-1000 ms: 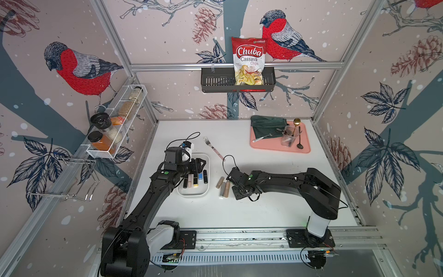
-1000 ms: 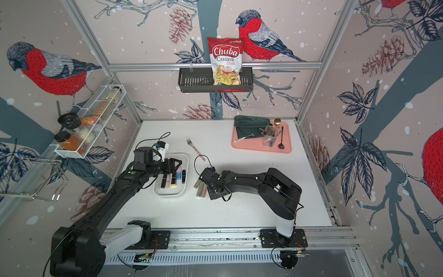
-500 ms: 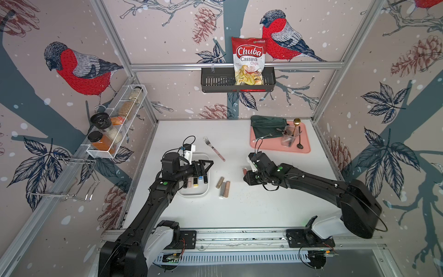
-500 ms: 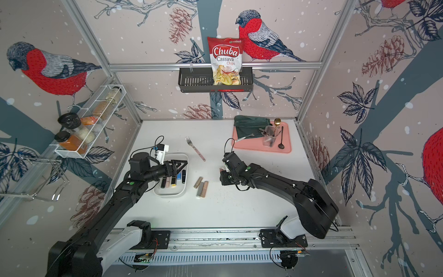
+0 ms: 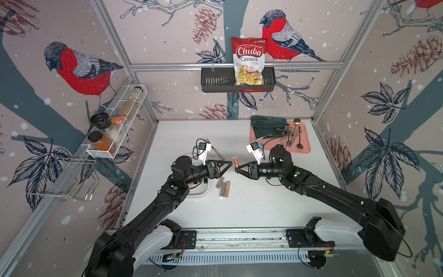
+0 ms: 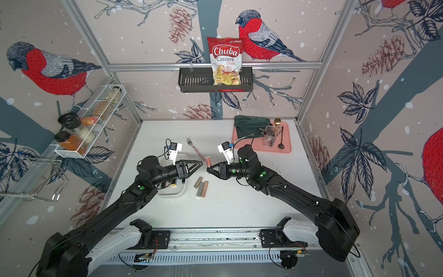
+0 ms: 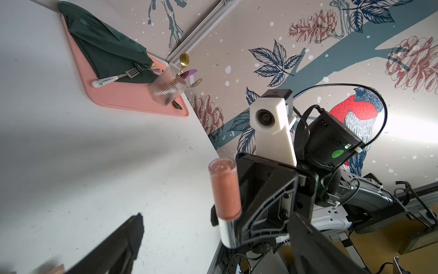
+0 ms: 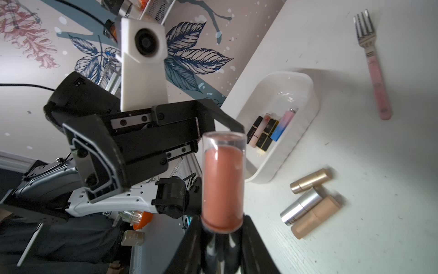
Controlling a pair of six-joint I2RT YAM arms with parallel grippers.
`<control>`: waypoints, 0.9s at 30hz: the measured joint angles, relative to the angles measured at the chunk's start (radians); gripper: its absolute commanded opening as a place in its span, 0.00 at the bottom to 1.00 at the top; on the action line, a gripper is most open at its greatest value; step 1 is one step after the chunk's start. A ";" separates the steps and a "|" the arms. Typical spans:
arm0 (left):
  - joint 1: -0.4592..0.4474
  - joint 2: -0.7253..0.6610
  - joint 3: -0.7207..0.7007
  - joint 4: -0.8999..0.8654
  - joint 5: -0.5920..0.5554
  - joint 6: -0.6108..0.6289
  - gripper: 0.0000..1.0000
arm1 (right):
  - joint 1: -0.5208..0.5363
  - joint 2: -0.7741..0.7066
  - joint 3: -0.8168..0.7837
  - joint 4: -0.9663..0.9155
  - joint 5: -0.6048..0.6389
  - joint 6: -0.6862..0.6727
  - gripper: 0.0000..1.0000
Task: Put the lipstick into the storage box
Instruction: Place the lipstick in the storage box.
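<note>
Lipstick (image 8: 222,185): clear-capped tube, coral fill, silver base. Stands upright, off the table, its base pinched in the right claw (image 5: 237,169). That claw's jaws are nearly closed on the silver end; the cap stands clear above the fingertips.

Left claw (image 5: 229,165): faces the right claw tip to tip, jaws spread wide, holding nothing. Its tips sit just beside the tube; cannot tell whether they touch it.

White rounded plastic storage box (image 8: 305,95): on the table below and behind the left claw, partly covered by that arm in both top views. Holds black-and-gold cases and a pink-to-blue tube (image 8: 283,125).

Three loose cylinders, two gold and one silver (image 8: 310,201): lying side by side on the table below the gap between the claws, just beside the box.

Pink-handled metal fork (image 8: 374,71): flat on the table beyond the left claw.

Flat pink tray (image 5: 304,148): behind the right claw's wrist, well apart.
</note>
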 measured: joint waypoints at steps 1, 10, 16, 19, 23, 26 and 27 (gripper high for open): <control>-0.008 0.006 0.005 0.002 -0.005 -0.002 0.97 | 0.006 0.000 0.003 0.004 -0.005 0.000 0.20; -0.043 0.047 0.042 0.025 -0.034 -0.002 0.62 | 0.050 0.014 0.016 0.015 -0.017 -0.003 0.20; -0.056 0.056 0.042 0.030 -0.039 -0.002 0.61 | 0.050 0.014 0.018 0.015 -0.010 -0.004 0.20; -0.065 0.059 0.044 0.030 -0.023 -0.002 0.59 | 0.049 0.014 0.018 0.015 0.002 -0.004 0.20; -0.072 0.064 0.049 0.027 -0.018 0.003 0.46 | 0.049 0.014 0.018 0.014 0.005 -0.004 0.20; -0.073 0.068 0.049 0.023 -0.011 0.008 0.38 | 0.048 0.014 0.018 0.014 0.012 -0.004 0.20; -0.073 0.070 0.050 0.024 -0.003 0.010 0.35 | 0.047 0.014 0.018 0.011 0.013 -0.004 0.20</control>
